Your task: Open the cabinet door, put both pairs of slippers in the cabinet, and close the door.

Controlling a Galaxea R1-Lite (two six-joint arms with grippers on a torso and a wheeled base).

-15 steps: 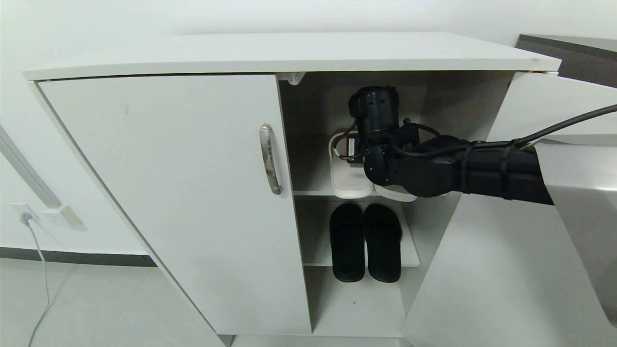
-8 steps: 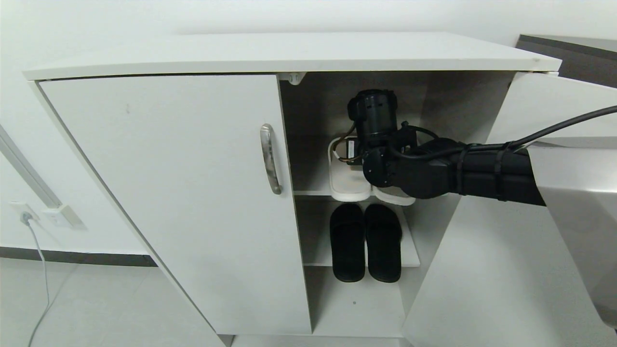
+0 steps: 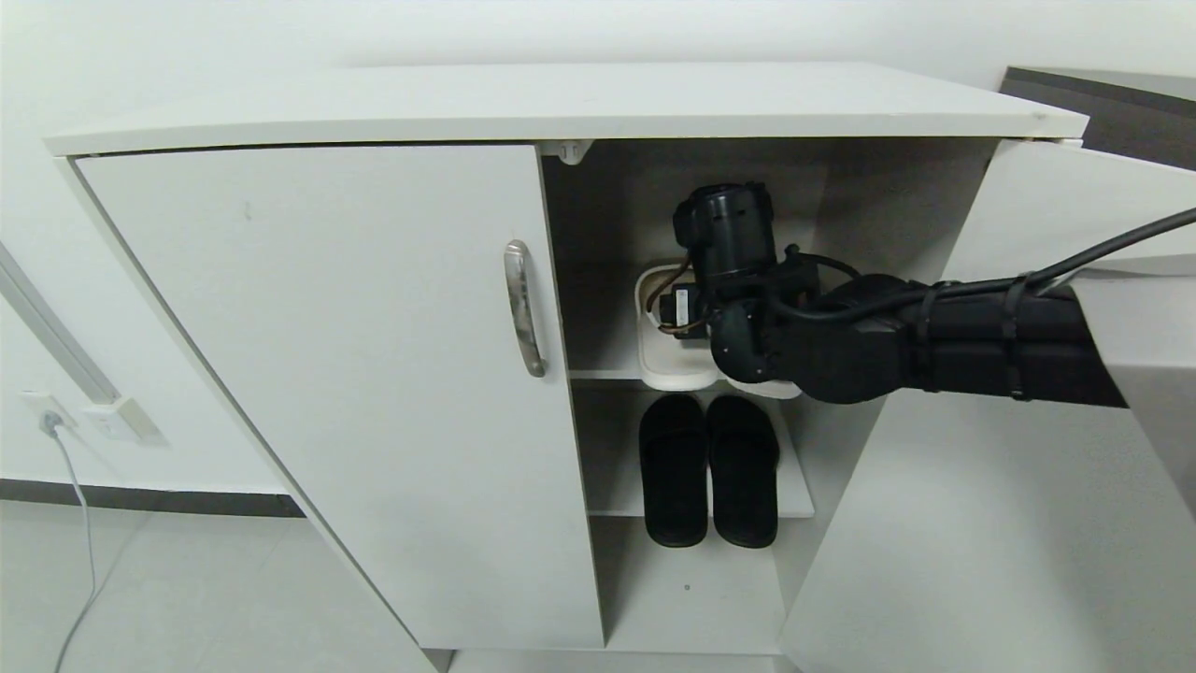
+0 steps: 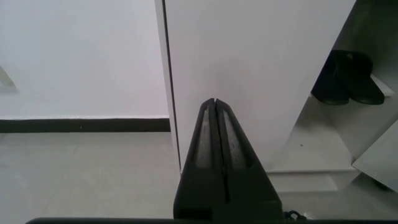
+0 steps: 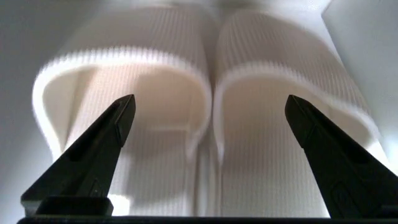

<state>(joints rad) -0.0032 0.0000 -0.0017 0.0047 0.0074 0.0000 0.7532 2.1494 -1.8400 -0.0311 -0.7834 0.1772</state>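
White wall is backing a white wooden cabinet; inside, the right gripper is gaping wide before 2 white ribbed slippers; left gripper is pressing closed.

Finding nothing readable on the cabinet; spotting one white sticker on the right arm, print too tiny.

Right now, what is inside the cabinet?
White slippers on the upper shelf, the open right gripper at them; black slippers one shelf below. The shut left door hides the rest.
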